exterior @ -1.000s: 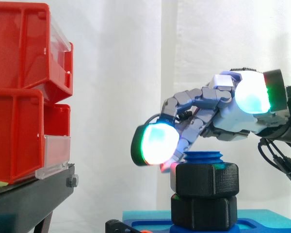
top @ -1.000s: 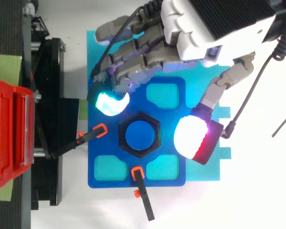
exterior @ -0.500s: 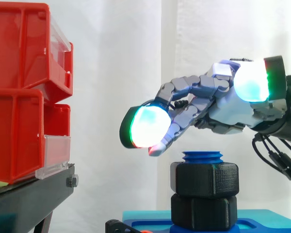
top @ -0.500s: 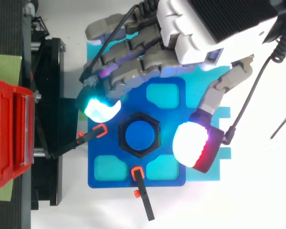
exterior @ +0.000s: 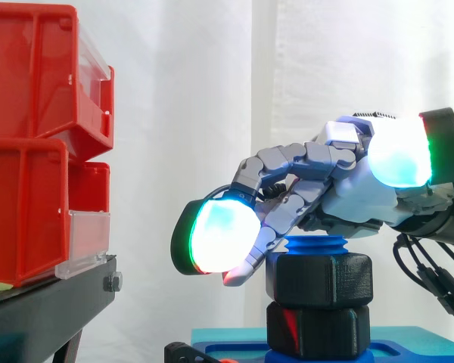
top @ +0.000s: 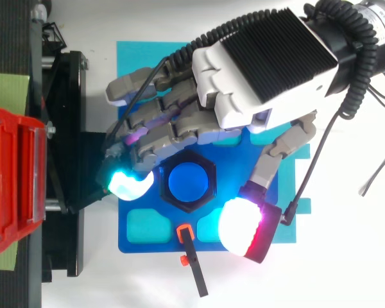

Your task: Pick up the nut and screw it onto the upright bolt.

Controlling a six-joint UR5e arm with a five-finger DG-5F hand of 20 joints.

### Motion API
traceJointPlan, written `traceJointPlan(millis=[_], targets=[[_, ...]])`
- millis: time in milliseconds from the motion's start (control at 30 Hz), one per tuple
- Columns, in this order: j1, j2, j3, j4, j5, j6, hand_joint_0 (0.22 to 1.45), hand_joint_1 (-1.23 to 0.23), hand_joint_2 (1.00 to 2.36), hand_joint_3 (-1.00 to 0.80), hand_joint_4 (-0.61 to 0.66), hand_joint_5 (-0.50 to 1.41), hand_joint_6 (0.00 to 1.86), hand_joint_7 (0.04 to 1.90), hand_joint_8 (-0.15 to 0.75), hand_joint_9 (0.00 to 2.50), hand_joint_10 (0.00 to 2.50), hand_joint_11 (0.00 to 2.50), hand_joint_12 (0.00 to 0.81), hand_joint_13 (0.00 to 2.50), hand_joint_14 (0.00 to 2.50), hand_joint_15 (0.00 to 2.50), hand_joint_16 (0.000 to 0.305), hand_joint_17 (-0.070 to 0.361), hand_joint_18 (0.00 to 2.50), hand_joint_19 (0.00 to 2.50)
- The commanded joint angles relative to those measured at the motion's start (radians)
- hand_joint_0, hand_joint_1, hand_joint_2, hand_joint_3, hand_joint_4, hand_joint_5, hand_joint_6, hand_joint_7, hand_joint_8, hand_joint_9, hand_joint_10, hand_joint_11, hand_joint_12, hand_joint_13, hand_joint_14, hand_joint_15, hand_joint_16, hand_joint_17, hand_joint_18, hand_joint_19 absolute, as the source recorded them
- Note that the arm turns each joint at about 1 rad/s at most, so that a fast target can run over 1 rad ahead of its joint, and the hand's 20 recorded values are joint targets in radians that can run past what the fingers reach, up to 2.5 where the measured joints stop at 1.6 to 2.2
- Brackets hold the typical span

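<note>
The hand [top: 244,109] is held half open, with its fingers [exterior: 281,161] loosely bent, the thumb [top: 239,226] spread wide, and nothing clasped. The black nut [exterior: 318,276] is seen just under the palm, threaded on the blue upright bolt [top: 188,181], between the bent fingers and the thumb. Whether a fingertip touches the nut's flank cannot be told.

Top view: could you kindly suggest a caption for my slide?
The hand poised over the black nut sitting on the upright blue bolt.
</note>
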Motion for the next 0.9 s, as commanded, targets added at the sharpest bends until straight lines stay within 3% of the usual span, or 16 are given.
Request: traceJointPlan(millis=[0,300,867], targets=[[0.003,-0.002,0.0,-0.004,0.0,0.0,0.42,-0.26,1.0,-0.5,0.21,-0.17,0.5,0.7,0.272,0.71,0.0,0.0,0.29,0.45,0.0,0.0,0.028,0.064,0.08,0.0],[0.005,-0.002,-0.002,-0.003,-0.006,-0.003,0.42,-0.26,1.0,-0.5,0.23,-0.16,0.5,0.73,0.278,0.71,0.0,0.0,0.29,0.47,0.0,0.0,0.028,0.062,0.09,0.0],[-0.009,-0.002,-0.028,0.022,-0.027,-0.01,0.42,-0.26,1.0,-0.5,0.25,-0.13,0.5,0.8,0.288,0.75,0.0,0.0,0.285,0.5,0.0,0.0,0.026,0.058,0.12,0.0]])
